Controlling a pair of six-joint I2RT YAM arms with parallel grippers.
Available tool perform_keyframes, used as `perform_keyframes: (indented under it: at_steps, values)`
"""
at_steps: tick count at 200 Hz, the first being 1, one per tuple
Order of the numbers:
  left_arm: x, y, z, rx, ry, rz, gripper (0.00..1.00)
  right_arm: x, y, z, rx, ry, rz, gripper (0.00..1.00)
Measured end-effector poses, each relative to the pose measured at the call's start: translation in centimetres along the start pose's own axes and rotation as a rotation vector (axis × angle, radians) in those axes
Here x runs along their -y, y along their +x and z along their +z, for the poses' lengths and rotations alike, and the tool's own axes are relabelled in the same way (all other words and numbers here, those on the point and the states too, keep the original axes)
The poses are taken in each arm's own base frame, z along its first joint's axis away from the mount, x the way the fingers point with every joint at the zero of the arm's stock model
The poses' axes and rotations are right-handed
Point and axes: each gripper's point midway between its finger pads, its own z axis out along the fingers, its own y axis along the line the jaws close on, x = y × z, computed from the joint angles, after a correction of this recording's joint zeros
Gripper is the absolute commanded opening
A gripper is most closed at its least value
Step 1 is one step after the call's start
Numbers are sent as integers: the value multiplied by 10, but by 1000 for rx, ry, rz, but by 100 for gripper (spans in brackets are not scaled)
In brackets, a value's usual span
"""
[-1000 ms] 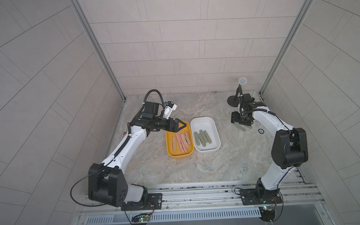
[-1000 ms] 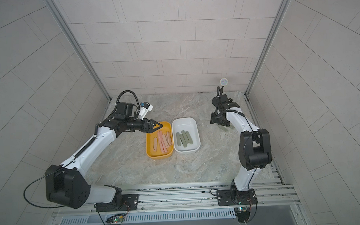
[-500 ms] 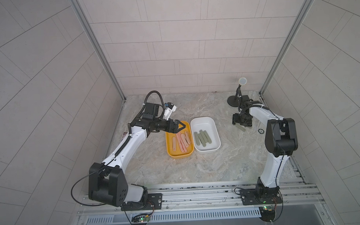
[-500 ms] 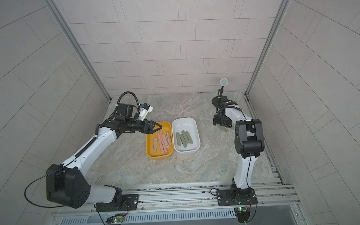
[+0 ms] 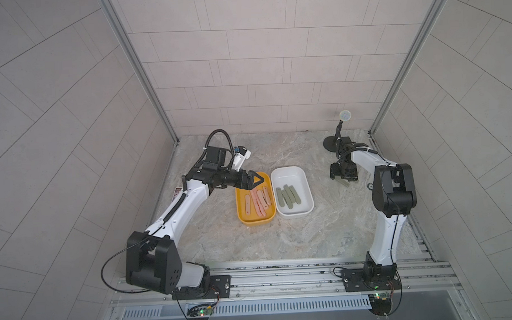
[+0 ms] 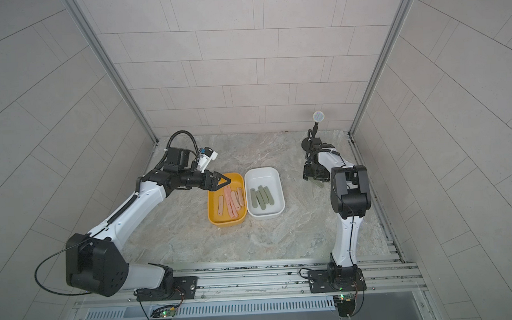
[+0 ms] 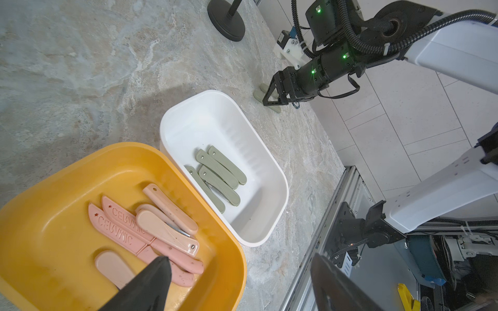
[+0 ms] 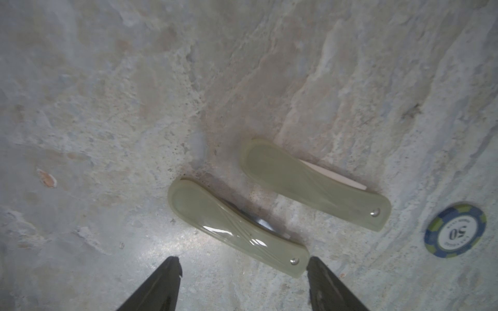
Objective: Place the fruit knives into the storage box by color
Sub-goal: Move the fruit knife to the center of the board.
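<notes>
Several salmon-pink fruit knives (image 5: 259, 200) (image 7: 161, 226) lie in the yellow storage box (image 5: 252, 224) (image 7: 129, 145). Grey-green ones (image 5: 288, 196) (image 7: 218, 175) lie in the white storage box (image 5: 294, 215) (image 7: 283, 183). My left gripper (image 5: 260, 179) (image 7: 239, 258) hangs open and empty over the yellow box's far end. Two more grey-green knives (image 8: 237, 229) (image 8: 310, 185) lie loose on the table at the right. My right gripper (image 5: 343, 178) (image 8: 242, 259) stands open low over them, the nearer knife's rivet end close to one finger.
A black stand with a round head (image 5: 331, 142) stands at the back right corner. A blue poker chip (image 8: 455, 230) lies beside the loose knives. A small card (image 5: 178, 192) lies at the table's left edge. The metal rail (image 5: 282, 271) runs along the front.
The right arm's elbow has swung inward and its gripper has come down over the two loose knives. The left arm has hardly moved.
</notes>
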Motion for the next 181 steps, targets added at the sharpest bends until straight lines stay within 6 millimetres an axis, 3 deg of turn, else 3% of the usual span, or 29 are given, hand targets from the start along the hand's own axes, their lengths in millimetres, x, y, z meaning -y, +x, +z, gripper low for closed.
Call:
perform_keyframes:
  at_steps: [101, 125, 161, 181]
  values:
    - [-2, 0, -1, 3, -4, -5, 88, -2, -4, 18, -32, 3, -1, 71]
    - [-2, 0, -1, 3, -5, -5, 88, -6, -7, 20, -34, -22, 1, 64]
    - [-4, 0, -2, 4, -7, -9, 88, -12, -7, 20, -36, -53, 4, 42]
    - [-5, 1, -2, 3, -8, -11, 88, -17, -6, 21, -37, -64, -8, 35]
